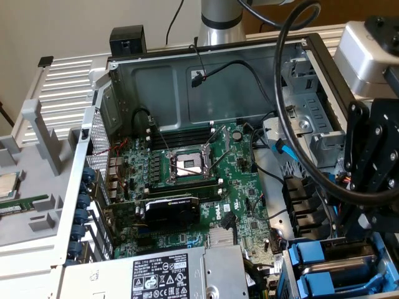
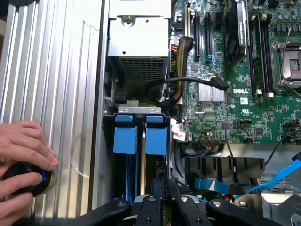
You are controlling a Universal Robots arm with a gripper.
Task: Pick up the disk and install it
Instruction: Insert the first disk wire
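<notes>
Noting your gripper [image 2: 164, 190] fingers nearly closed; whether they pinch anything I cannot tell. The disk [image 2: 156, 141] stands on edge in the bay [image 2: 139, 109] just ahead of the fingertips, beside the other carrier [image 2: 124, 140]. Tilting it risks jamming against that neighbour.

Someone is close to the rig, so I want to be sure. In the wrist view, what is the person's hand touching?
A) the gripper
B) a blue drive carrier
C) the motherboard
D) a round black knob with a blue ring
D: the hand curls around the round black knob on the ribbed silver panel, apart from the drive bay and the motherboard.
</notes>
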